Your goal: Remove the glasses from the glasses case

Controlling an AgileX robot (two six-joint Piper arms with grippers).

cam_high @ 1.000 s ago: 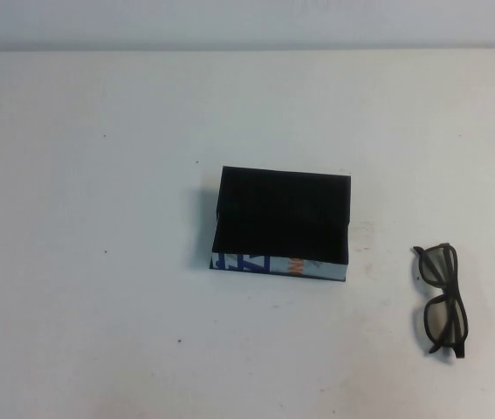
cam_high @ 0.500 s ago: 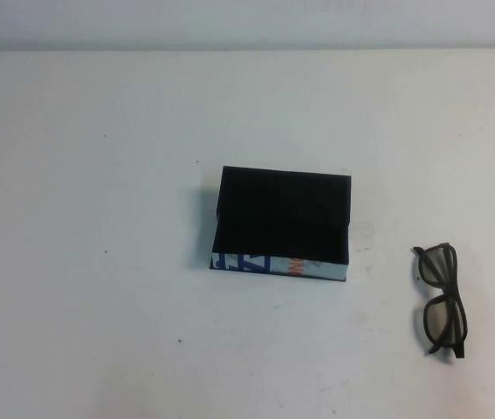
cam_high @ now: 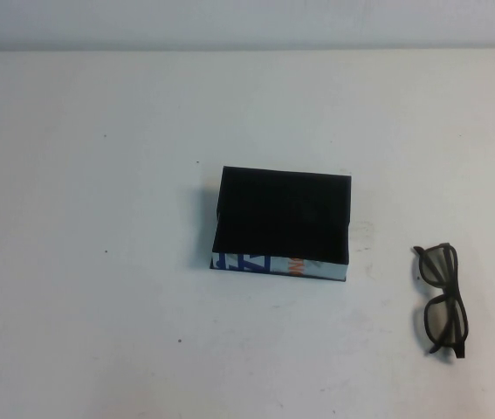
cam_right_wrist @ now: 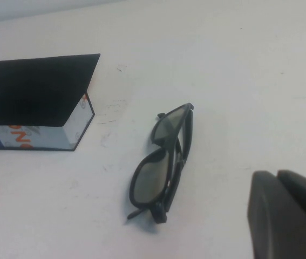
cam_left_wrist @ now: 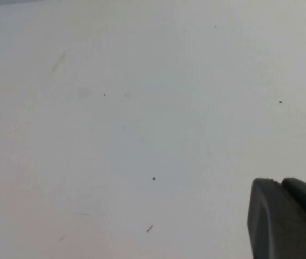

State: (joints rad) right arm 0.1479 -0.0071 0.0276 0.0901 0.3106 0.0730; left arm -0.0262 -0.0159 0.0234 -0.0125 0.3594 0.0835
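Note:
The black glasses case (cam_high: 282, 216) sits mid-table, its white strip with blue and orange marks facing the near side. The black-framed glasses (cam_high: 440, 298) lie folded on the table to the right of the case, outside it and apart from it. Neither gripper shows in the high view. In the right wrist view the case (cam_right_wrist: 34, 97) and the glasses (cam_right_wrist: 163, 162) lie ahead of my right gripper (cam_right_wrist: 277, 174), which is shut, empty and clear of the glasses. My left gripper (cam_left_wrist: 279, 182) is shut and empty over bare table.
The white table (cam_high: 99, 262) has a few small dark specks. Its far edge (cam_high: 247, 49) meets a pale wall.

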